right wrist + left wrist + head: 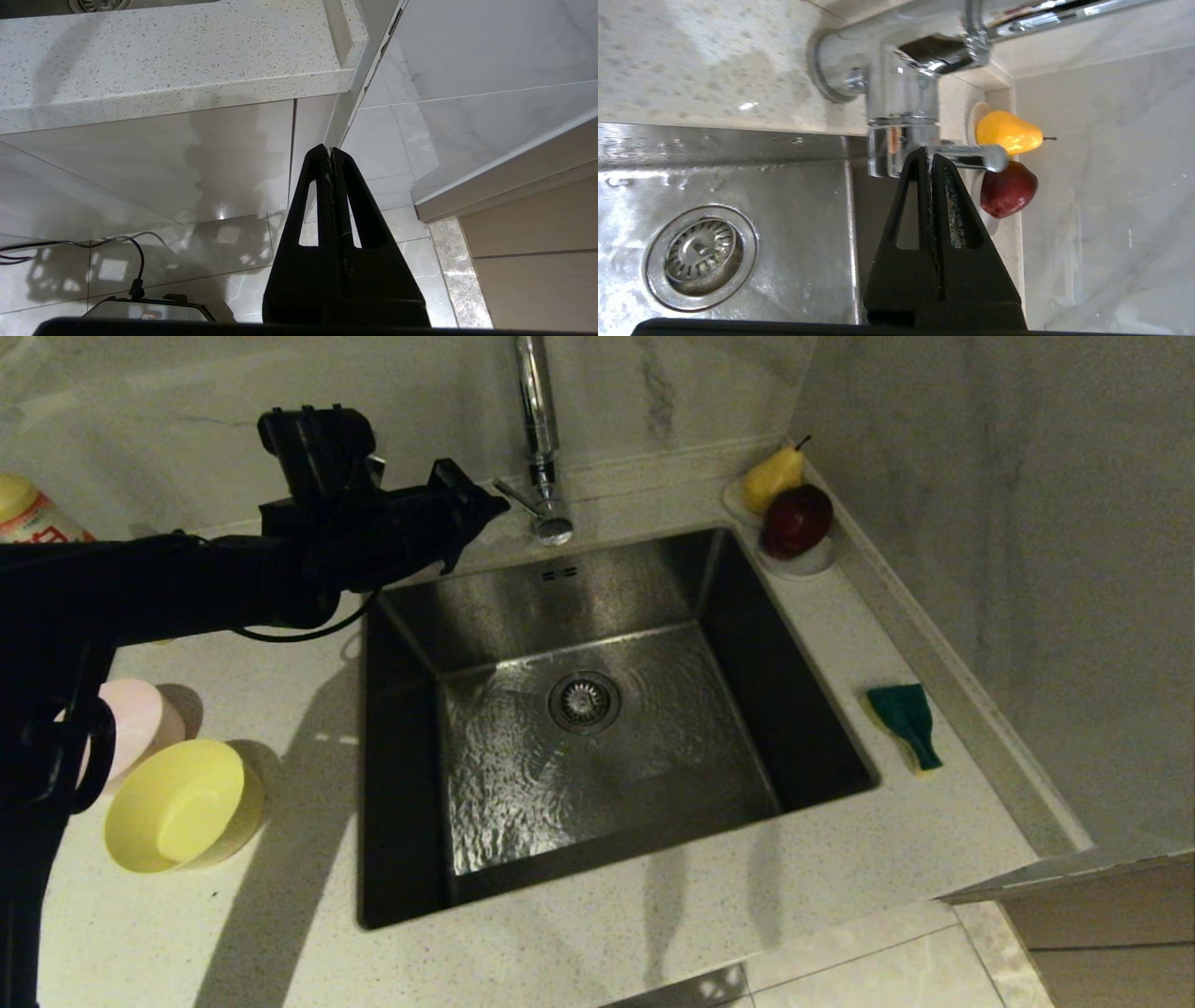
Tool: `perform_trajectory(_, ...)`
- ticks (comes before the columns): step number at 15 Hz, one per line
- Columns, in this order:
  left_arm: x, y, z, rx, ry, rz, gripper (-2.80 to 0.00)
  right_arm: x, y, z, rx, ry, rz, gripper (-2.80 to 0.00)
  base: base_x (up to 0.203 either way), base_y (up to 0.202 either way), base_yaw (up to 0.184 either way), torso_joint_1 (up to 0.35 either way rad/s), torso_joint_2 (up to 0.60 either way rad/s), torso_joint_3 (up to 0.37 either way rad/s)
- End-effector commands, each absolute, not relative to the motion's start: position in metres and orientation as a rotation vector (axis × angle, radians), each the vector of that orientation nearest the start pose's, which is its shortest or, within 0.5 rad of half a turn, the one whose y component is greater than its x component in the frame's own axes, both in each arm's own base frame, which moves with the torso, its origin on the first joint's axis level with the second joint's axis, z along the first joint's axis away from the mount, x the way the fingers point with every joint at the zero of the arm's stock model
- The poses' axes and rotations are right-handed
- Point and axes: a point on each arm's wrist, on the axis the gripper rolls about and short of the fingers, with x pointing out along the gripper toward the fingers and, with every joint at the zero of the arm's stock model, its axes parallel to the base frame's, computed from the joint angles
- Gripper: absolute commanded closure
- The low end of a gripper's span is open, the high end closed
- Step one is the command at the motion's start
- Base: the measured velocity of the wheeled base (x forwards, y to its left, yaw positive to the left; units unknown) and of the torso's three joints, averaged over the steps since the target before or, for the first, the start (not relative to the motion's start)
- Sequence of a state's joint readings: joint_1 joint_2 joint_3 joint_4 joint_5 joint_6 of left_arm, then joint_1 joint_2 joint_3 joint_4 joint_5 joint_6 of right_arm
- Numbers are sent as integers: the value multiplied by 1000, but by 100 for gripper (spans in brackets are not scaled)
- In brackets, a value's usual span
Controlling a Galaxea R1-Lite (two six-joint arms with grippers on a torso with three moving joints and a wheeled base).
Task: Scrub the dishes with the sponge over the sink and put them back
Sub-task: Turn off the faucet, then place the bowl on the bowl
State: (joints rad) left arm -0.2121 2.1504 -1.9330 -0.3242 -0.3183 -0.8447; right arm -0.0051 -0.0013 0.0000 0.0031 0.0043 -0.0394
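The left end effector (495,507) hovers closed and empty by the tap (541,439); the right end effector (331,150) hangs closed below the desk (653,933). The sink (411,728) sits mid-desk — yellow bowl (182,807) and pink bowl (140,723) at its left, sponge (904,723) at its right.

Pear (772,476) and red apple (796,520) on white dish (805,563); bottle (33,513) far left.
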Motion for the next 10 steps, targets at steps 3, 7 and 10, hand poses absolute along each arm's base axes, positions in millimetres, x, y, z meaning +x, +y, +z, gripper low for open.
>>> perform_trajectory(3,436,-100,301,-828,128,-540,0,-23,0,75,-40,3,-1,0,0,0,0,0,0,0)
perform_trajectory(7,414,-95,306,-833,151,-527,0,-23,0,75,-40,3,-1,0,0,0,0,0,0,0)
perform_trajectory(10,369,-86,332,-813,118,-539,0,-23,0,75,-40,3,-1,0,0,0,0,0,0,0)
